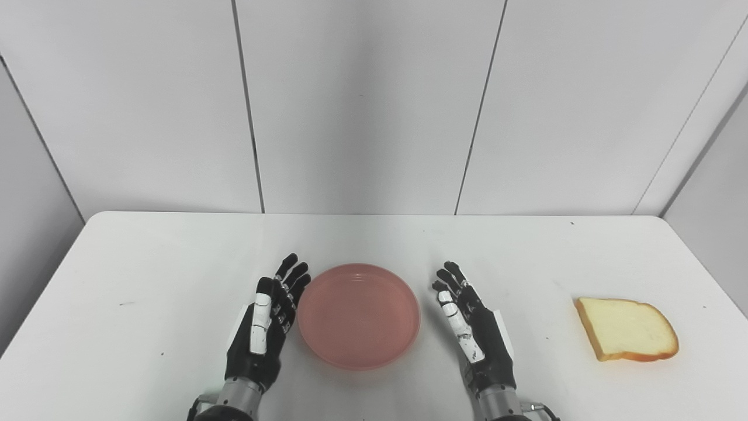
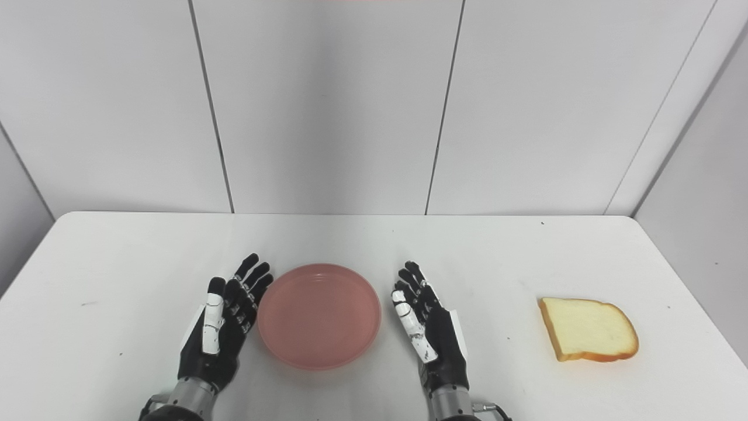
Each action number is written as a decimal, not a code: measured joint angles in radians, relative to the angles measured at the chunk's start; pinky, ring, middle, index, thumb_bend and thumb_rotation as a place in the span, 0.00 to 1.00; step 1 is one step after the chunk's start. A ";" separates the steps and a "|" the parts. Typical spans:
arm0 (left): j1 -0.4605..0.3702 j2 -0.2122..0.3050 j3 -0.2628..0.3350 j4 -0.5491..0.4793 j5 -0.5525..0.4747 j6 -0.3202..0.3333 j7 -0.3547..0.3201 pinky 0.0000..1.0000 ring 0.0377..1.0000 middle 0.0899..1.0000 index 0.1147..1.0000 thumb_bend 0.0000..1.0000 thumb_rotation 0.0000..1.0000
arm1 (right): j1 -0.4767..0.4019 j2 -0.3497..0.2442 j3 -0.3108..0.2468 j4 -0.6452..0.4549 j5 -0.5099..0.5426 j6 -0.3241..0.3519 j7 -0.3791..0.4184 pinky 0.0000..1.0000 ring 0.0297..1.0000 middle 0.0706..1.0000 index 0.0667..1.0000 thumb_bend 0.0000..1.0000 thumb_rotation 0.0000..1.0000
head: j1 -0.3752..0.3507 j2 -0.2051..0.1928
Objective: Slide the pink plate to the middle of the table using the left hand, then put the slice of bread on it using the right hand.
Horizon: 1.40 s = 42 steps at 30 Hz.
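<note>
Bare table (image 1: 526,263) between right hand (image 1: 473,327) and bread (image 1: 628,328)

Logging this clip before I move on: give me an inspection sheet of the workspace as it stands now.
Surface: white table, a few small dark specks.
Job's things: pink plate empty, near table's middle; slice of bread flat on the table, far right, apart from the plate.
Clutter: nothing seen.
Hands: left hand open, beside plate's left rim; right hand open, right of the plate, holding nothing.
Cables: thin wires at both wrists.
Surroundings: white panelled wall.
</note>
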 measured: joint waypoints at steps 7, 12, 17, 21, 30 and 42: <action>-0.013 0.000 -0.003 0.018 0.000 -0.005 -0.002 0.98 0.94 0.93 0.91 0.80 0.98 | -0.001 -0.015 0.017 0.001 0.000 -0.013 0.013 0.94 0.88 0.89 0.89 0.68 0.73 | 0.002 -0.005; -0.018 0.000 -0.005 0.023 0.000 -0.009 -0.003 0.98 0.95 0.94 0.90 0.81 0.98 | -0.001 -0.046 0.030 -0.004 -0.015 -0.019 0.030 0.96 0.90 0.90 0.90 0.69 0.74 | -0.009 -0.012; -0.021 0.001 -0.007 0.027 -0.003 -0.007 -0.007 0.98 0.95 0.94 0.90 0.82 0.96 | -0.013 -0.094 0.027 -0.055 0.002 -0.018 0.064 0.94 0.90 0.87 0.87 0.69 0.71 | -0.014 -0.012; -0.023 0.000 -0.004 0.030 -0.003 -0.006 -0.006 0.97 0.95 0.94 0.91 0.81 0.96 | -0.049 -0.152 0.018 -0.071 -0.016 -0.018 0.075 0.90 0.87 0.83 0.84 0.67 0.68 | -0.029 -0.018; -0.062 -0.012 0.028 0.081 -0.003 -0.019 -0.001 0.97 0.95 0.93 0.91 0.80 0.95 | -0.104 -0.262 -0.008 -0.114 -0.077 -0.017 0.086 0.77 0.82 0.81 0.83 0.64 0.60 | -0.055 -0.029; -0.082 -0.010 0.021 0.113 0.000 -0.033 -0.005 0.97 0.95 0.94 0.93 0.79 0.97 | -0.132 -0.575 -0.054 -0.184 -0.090 0.073 0.253 0.84 0.88 0.85 0.84 0.83 0.49 | -0.084 -0.040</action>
